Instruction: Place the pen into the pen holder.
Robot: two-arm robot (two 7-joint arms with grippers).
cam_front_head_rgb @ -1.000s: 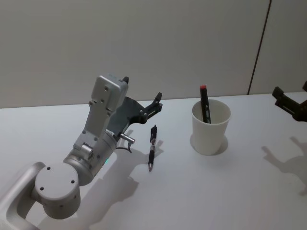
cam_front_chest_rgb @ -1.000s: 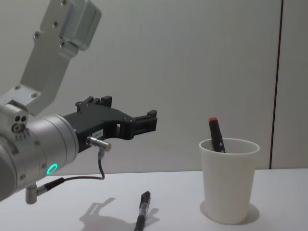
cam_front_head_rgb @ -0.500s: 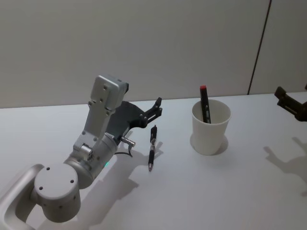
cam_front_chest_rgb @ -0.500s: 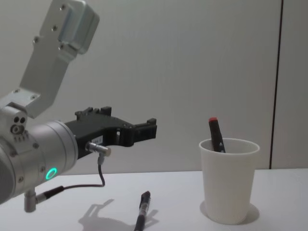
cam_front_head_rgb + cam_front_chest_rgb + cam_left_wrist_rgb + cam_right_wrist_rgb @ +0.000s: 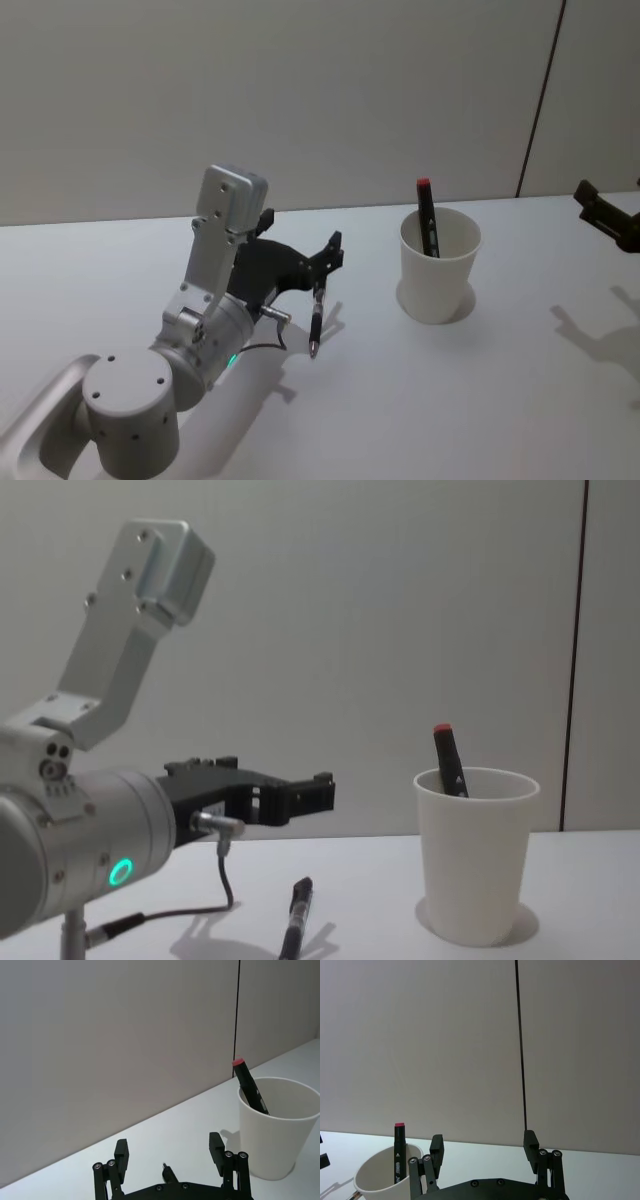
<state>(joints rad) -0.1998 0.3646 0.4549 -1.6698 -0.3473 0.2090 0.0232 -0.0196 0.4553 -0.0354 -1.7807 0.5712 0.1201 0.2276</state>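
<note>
Black pen (image 5: 316,318) lies flat, tip pointing nearward.

Open table (image 5: 372,345) separates the pen (image 5: 316,320) from the pen holder (image 5: 436,292); a red-capped marker (image 5: 428,218) leaning inside occupies part of its open mouth

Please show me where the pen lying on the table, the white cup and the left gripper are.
pen (image 5: 315,322): head view, middle of barrel.
white cup (image 5: 437,285): head view, front wall.
left gripper (image 5: 169,1144): left wrist view, between the fingertips.
</note>
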